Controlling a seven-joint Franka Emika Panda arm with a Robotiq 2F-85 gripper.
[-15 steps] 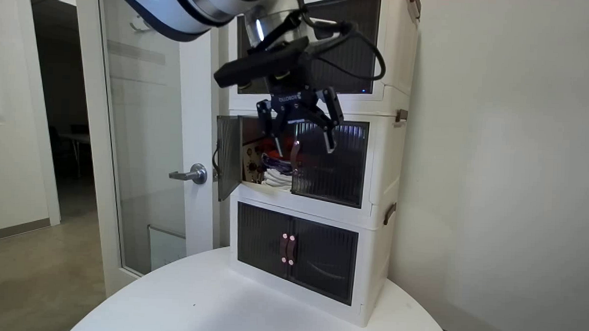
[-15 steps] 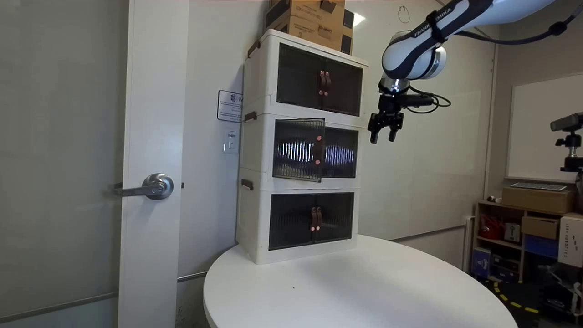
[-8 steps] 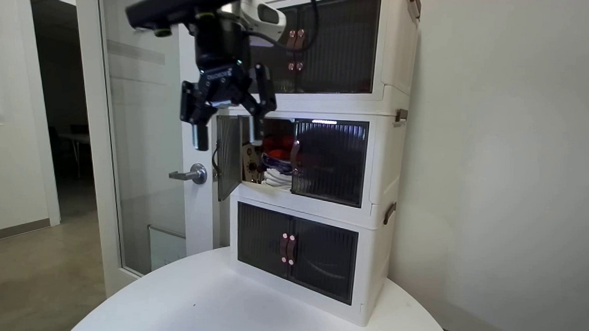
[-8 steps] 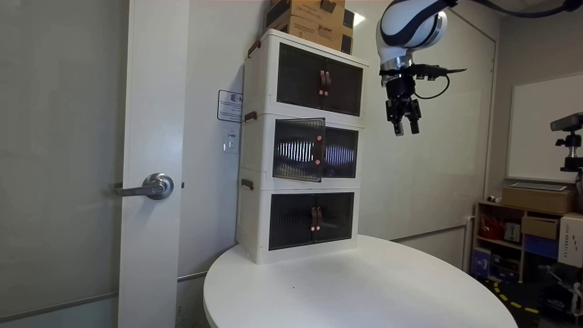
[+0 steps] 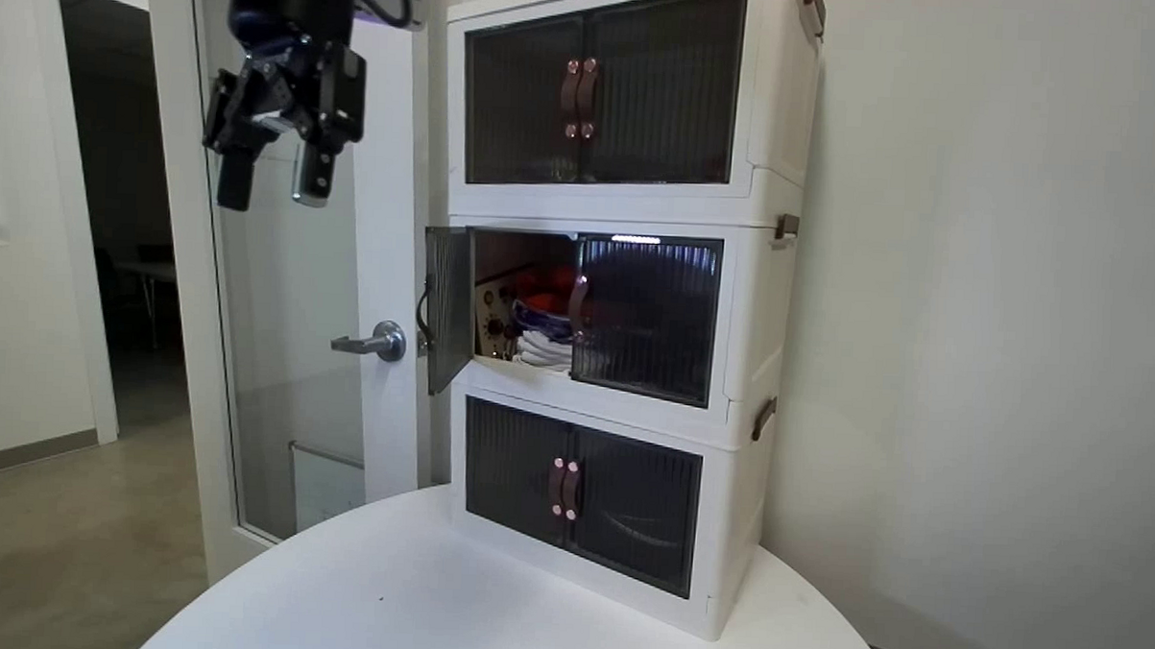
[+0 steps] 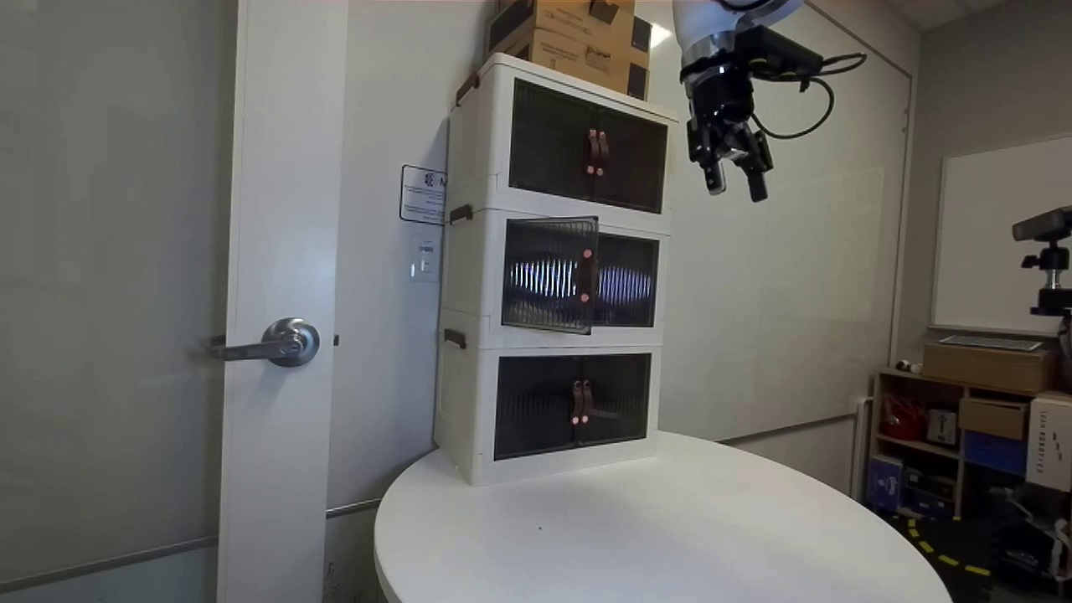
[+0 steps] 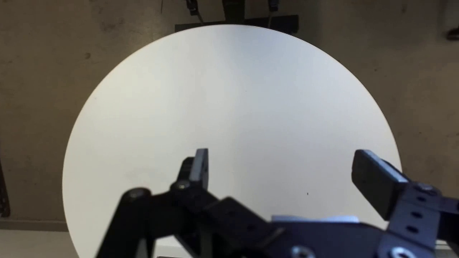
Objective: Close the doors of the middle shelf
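The middle shelf (image 5: pixel 594 404) is part of a stack of three white cabinets with dark ribbed doors. Its left door (image 5: pixel 449 310) stands swung outward with a brown handle; it also shows standing out from the front in an exterior view (image 6: pixel 548 276). Its right door (image 5: pixel 650 319) looks flush with the frame. Red and purple items (image 5: pixel 544 309) and white folded cloth show inside. My gripper (image 5: pixel 273 184) is open and empty, in the air in front of the stack, apart from the doors. It also shows in an exterior view (image 6: pixel 736 186) and the wrist view (image 7: pixel 281 161).
The upper cabinet (image 6: pixel 586 146) and lower cabinet (image 6: pixel 574 406) have both doors shut. Cardboard boxes (image 6: pixel 586 50) lie on top. The stack stands on a round white table (image 6: pixel 670 519). A glass room door with a lever handle (image 5: pixel 375 340) is beside the stack.
The gripper has risen in both exterior views and moved away from in front of the middle shelf, turning somewhat. It stays open. The shelf doors have not moved.
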